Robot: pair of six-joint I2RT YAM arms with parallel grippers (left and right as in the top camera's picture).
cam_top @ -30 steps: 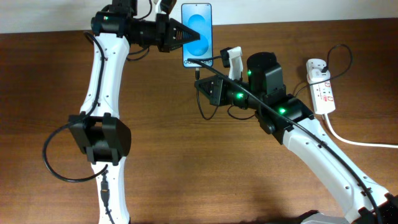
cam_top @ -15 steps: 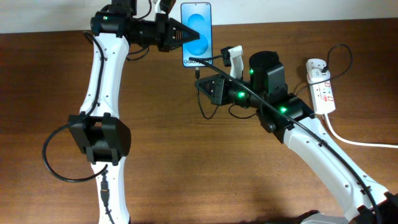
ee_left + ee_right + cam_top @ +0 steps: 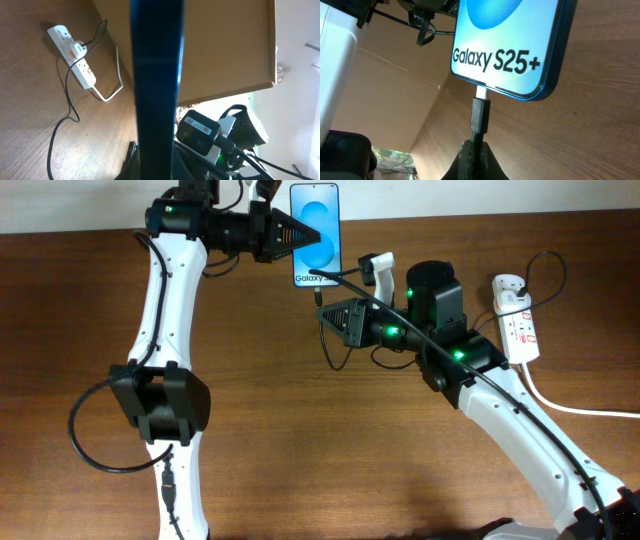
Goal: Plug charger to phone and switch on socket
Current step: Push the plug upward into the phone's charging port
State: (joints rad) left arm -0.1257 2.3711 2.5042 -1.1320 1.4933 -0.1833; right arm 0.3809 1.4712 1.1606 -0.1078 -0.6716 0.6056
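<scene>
The phone point(image 3: 510, 45) is held at the far edge of the surface point(image 3: 300, 440), screen toward the overhead camera. The left hand point(image 3: 300, 238) is clamped across its body. The charger point(image 3: 481, 115) presents its plug tip point(image 3: 481, 93) to the port in the phone's bottom edge. Bare metal shows between plug body and phone, so seating is judged incomplete. The right hand point(image 3: 474, 155) is closed on the charger just behind the tip.

To complete insertion:
- Keep the plug in line with the phone's long axis
- Push straight in, with no sideways load
- Use the left hand as the brace
- Release once no metal shows

The socket point(image 3: 517, 320) lies well apart to the right, with its switch not yet attended to
</scene>
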